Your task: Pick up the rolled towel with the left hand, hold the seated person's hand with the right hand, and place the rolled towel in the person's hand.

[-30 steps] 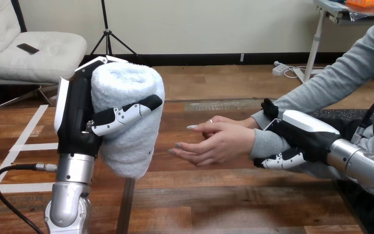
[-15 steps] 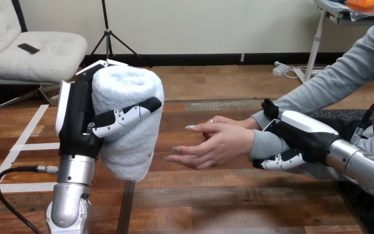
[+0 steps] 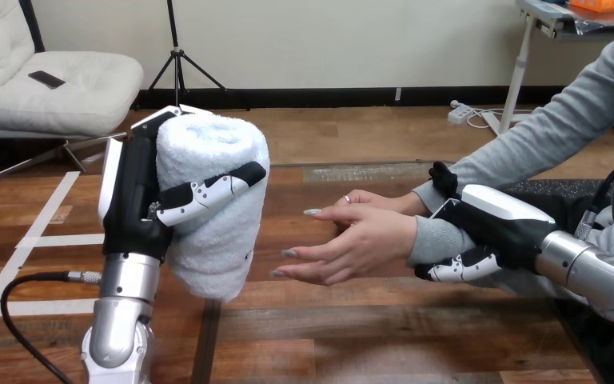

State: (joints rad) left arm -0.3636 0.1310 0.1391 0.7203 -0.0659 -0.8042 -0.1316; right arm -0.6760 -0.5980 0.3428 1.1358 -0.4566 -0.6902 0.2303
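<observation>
A white rolled towel (image 3: 212, 200) stands upright above the table at the left, with my left hand (image 3: 140, 200) shut round it, thumb across its front. The person's hand (image 3: 352, 240) reaches in from the right, palm open toward the towel, fingers pointing left, a short gap away from it. A second hand of the person (image 3: 376, 200) lies just behind it. My right hand (image 3: 492, 224) is curled round the person's grey-sleeved wrist (image 3: 436, 236), fingers under it and thumb over the top.
The wooden table (image 3: 352, 328) runs under both arms, with a dark seam near the towel's lower end. A black cable (image 3: 16, 320) loops at the lower left beside my left forearm.
My left hand has carried the towel a little to the right and lower, toward the person's hand. The person's open hand has dipped slightly. My right hand stays on the wrist.
</observation>
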